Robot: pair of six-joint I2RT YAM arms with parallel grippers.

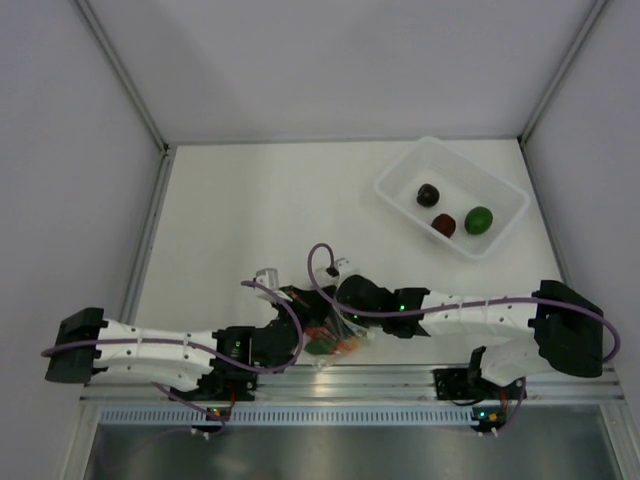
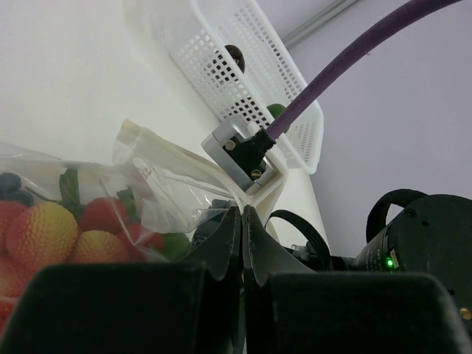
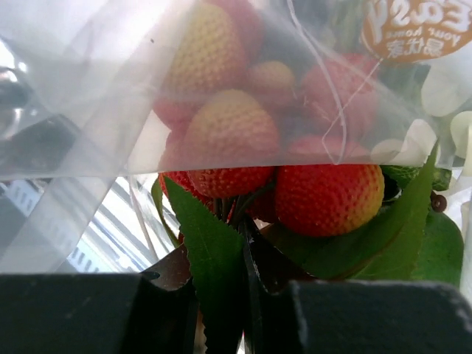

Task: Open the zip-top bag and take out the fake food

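The clear zip-top bag [image 1: 338,335] lies near the table's front edge between both grippers. Red and orange-yellow bumpy fake food [image 2: 40,232] with green leaves fills it. My left gripper [image 2: 241,211] is shut, and the bag's crinkly upper edge [image 2: 166,181] runs down into its fingertips. In the top view the left gripper [image 1: 298,336] sits at the far side of the bag. My right gripper [image 3: 243,237] is shut on a green leaf [image 3: 214,258] and the stems of a red berry cluster [image 3: 328,195] at the bag's [image 3: 110,110] mouth. It reaches in from the right [image 1: 347,316].
A white tub [image 1: 500,190] stands at the back right with a dark maroon piece [image 1: 428,194], a dark red piece [image 1: 444,224] and a green piece [image 1: 479,219] inside. The tub [image 2: 243,66] shows beyond the bag in the left wrist view. A metal rail [image 1: 380,378] borders the near edge.
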